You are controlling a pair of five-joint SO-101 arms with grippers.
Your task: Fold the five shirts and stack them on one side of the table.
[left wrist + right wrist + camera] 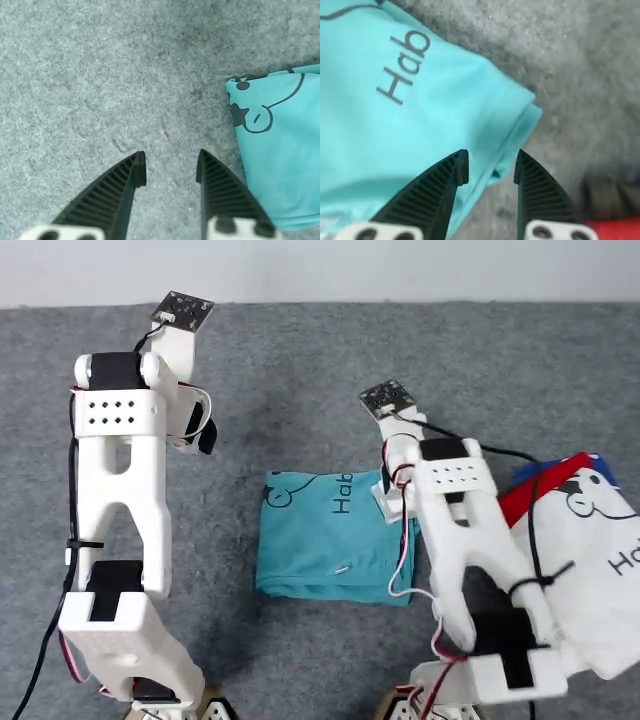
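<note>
Right wrist view: right gripper spread over teal shirt.

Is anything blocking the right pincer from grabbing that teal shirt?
Nothing visible does. The right pincer hangs open directly over the edge of the teal shirt, with no other thing between them.

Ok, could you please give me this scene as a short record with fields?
surface: grey carpeted table
teal shirt: folded, lying flat between the two arms
folded pile: white shirt on top, red shirt and blue shirt peeking out beneath, beside the right arm
left gripper: fingers open, above bare carpet next to the teal shirt
right gripper: fingers open, over the teal shirt's edge
</note>
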